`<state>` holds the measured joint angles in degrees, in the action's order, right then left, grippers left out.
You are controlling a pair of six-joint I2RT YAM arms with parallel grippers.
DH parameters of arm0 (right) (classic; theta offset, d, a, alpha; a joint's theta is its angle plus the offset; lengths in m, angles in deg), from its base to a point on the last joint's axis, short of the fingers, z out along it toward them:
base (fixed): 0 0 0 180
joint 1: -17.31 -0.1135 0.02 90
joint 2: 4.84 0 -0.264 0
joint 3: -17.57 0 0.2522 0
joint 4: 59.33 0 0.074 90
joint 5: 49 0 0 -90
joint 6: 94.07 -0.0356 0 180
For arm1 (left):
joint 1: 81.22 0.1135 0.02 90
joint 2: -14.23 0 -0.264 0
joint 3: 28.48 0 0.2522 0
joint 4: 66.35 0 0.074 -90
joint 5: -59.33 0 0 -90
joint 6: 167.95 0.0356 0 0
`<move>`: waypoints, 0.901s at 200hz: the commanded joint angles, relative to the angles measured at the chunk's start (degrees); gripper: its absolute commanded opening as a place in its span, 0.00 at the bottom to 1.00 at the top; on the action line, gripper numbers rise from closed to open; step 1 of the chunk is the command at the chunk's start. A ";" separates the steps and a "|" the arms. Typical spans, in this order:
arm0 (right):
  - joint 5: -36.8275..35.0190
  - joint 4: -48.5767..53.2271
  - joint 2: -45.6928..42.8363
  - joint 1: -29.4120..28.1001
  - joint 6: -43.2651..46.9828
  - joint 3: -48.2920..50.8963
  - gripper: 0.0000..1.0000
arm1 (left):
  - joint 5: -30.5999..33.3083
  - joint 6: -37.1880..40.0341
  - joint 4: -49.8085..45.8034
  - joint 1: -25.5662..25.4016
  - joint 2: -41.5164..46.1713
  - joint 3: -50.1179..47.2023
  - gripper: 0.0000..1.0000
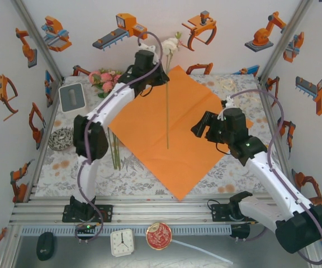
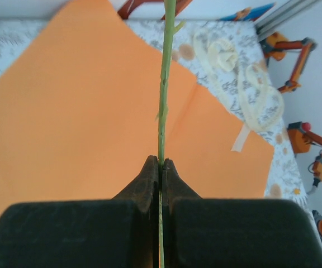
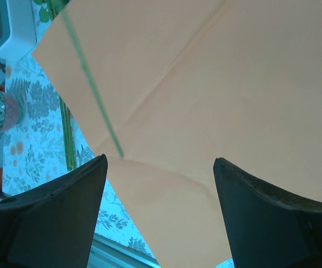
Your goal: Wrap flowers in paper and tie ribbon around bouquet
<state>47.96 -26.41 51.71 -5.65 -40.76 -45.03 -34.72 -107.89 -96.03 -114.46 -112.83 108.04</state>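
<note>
The left gripper (image 2: 161,164) has its jaws pressed together on the green stem of a single cream-white artificial rose (image 1: 167,111), held above the large bright orange paper sheet (image 1: 144,134) spread on the flower-print tablecloth (image 1: 66,162). The right gripper (image 3: 160,162), jaws spread and empty, hovers over the sheet's right part. Pink roses (image 1: 108,81) lie far left; the cream-white satin ribbon (image 2: 228,56) lies far right.
</note>
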 commanded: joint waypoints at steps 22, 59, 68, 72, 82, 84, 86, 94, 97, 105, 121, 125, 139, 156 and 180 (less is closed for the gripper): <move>-0.35 1.99 -2.69 0.37 2.99 0.37 0.70 | -0.58 -6.91 -2.14 0.04 -11.52 9.04 0.00; -0.60 1.35 -2.38 0.37 2.52 1.43 0.70 | -2.51 -7.21 -1.19 -0.25 -16.20 9.42 0.00; -0.38 1.28 -2.07 0.37 2.55 1.22 0.70 | -2.54 -7.09 -1.21 -0.23 -16.99 9.47 0.00; -0.29 1.24 -1.94 0.32 2.48 1.13 0.70 | -2.55 -7.06 -1.44 -0.21 -17.42 9.50 0.00; -0.11 1.19 -1.63 0.31 2.38 1.09 0.70 | -2.16 -7.16 -2.18 -0.24 -18.24 9.47 0.00; -0.06 1.13 -1.62 0.36 2.29 1.04 0.70 | -2.00 -7.20 -2.42 -0.21 -18.40 9.39 0.00; -0.03 1.08 -1.60 0.41 2.25 1.07 0.70 | -1.83 -7.23 -2.59 -0.24 -18.57 9.40 0.00; 0.06 0.85 -1.53 0.39 2.02 1.05 0.70 | -1.04 -7.37 -3.12 -0.25 -19.02 9.14 0.04; 0.15 0.83 -1.54 0.36 1.95 1.07 0.70 | -0.65 -7.47 -3.39 -0.25 -19.21 8.99 0.05; 0.24 0.66 -1.54 0.38 1.66 1.13 0.70 | 0.32 -7.43 -3.63 -0.25 -19.49 8.77 0.07; 0.49 0.45 -1.64 0.37 1.39 1.25 0.70 | 1.44 -7.17 -3.51 -0.06 -20.14 8.75 0.14; 0.51 0.51 -1.64 0.37 1.39 1.25 0.70 | 1.27 -7.08 -3.36 0.07 -20.28 8.89 0.15; 0.40 0.86 -2.13 0.37 1.39 1.21 0.70 | 0.80 -6.87 -3.15 0.41 -20.25 9.42 0.20; -0.01 1.41 -2.90 0.39 1.32 1.44 0.70 | 0.61 -5.33 -3.15 0.67 -19.39 10.26 0.29; -0.61 2.18 -4.06 0.36 1.07 1.67 0.70 | 0.18 -2.59 -5.42 1.68 -16.23 11.42 0.37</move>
<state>47.83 -25.19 49.59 -5.58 -39.14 -43.96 -34.57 -113.83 -99.51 -114.00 -132.05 116.21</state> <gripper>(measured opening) 0.699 0.343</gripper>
